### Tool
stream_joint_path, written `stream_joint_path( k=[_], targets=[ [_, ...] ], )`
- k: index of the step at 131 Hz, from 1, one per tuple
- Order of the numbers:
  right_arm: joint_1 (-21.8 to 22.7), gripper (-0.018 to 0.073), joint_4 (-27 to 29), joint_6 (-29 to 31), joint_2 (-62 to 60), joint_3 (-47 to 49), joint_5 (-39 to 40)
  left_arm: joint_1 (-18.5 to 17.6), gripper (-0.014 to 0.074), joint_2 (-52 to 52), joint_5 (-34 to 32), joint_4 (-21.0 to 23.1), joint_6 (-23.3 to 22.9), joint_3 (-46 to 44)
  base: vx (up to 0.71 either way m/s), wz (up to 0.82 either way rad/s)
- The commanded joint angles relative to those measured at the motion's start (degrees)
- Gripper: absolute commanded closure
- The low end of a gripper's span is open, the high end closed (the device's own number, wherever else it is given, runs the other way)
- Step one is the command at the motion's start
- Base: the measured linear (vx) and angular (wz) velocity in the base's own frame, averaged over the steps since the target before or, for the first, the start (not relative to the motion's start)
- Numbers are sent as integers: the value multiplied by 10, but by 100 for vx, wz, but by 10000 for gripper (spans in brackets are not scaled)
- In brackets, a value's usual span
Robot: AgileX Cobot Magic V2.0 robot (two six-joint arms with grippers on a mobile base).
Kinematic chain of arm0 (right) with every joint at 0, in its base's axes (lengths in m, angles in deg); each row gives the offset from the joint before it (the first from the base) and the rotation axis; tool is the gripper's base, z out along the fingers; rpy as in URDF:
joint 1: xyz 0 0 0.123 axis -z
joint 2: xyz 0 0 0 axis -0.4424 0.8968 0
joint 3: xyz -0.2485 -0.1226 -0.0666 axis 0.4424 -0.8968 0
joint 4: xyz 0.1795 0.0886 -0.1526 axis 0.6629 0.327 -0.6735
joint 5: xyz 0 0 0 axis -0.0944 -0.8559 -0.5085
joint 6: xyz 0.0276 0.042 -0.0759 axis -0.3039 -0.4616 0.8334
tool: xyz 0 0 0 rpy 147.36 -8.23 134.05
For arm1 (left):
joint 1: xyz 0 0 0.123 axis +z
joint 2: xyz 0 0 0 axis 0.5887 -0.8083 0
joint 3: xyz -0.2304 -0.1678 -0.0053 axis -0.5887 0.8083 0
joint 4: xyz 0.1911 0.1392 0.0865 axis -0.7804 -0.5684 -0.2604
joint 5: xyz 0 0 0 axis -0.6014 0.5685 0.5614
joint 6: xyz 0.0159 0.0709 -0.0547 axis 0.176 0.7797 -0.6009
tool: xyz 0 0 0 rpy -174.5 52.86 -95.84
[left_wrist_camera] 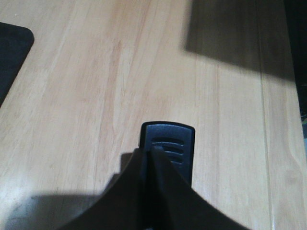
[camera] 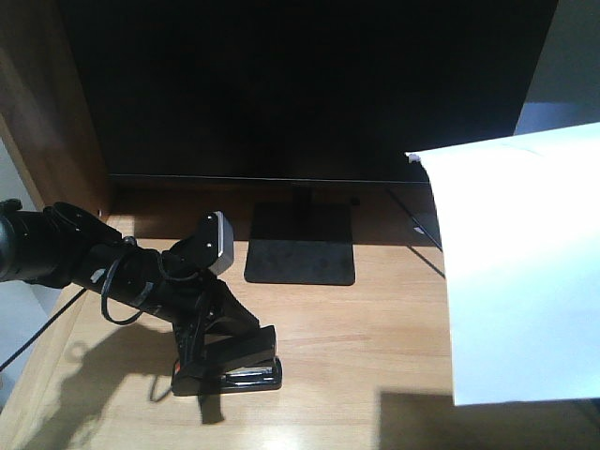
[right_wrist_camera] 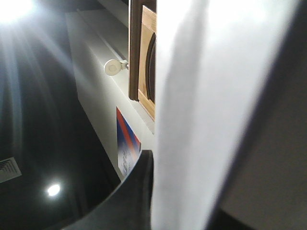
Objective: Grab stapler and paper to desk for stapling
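Bench (camera: 375,347): pale wood of joined planks with a fine straight grain; smooth, with a soft sheen where it is lit
Stapler (camera: 246,373): black and long, low at the front left of the bench; a bright metal channel is seen along its lower edge and a small red patch at its rear end; from the left wrist its rounded nose (left_wrist_camera: 169,139) is seen, matt, with three curved ribs moulded in
Left hand (camera: 217,349): black, reached in from the left and closed narrow on the stapler from above; whether the stapler rests on the wood or is held just off it cannot be told
Paper (camera: 525,272): plain white, smooth and flat, held up in the air at the right, above the bench, with its upper left corner near the monitor's lower edge
Right hand (right_wrist_camera: 158,191): hidden behind the sheet from the front; from its wrist, one dark curved finger (right_wrist_camera: 136,196) is seen pressed to the paper (right_wrist_camera: 201,120), which is gripped
Monitor (camera: 300,84): large, black, flat, at the back of the bench
Stand (camera: 300,255): thin black square plate, matt, lying flat under the monitor
Shadow (camera: 450,412): hard-edged, dark, cast on the wood below the paper
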Motion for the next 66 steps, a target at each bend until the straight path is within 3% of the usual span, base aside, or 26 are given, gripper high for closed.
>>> stream_joint_path(
  k=[1, 28, 66],
  targets=[
    [4, 561, 6, 4, 5, 16, 21, -5, 603, 23, 20, 30, 1, -12, 0, 0],
    [4, 561, 7, 4, 5, 16, 25, -5, 603, 23, 20, 30, 1, -12, 0, 0],
    [4, 561, 58, 14, 16, 18, 12, -5, 603, 23, 20, 30, 1, -12, 0, 0]
  ],
)
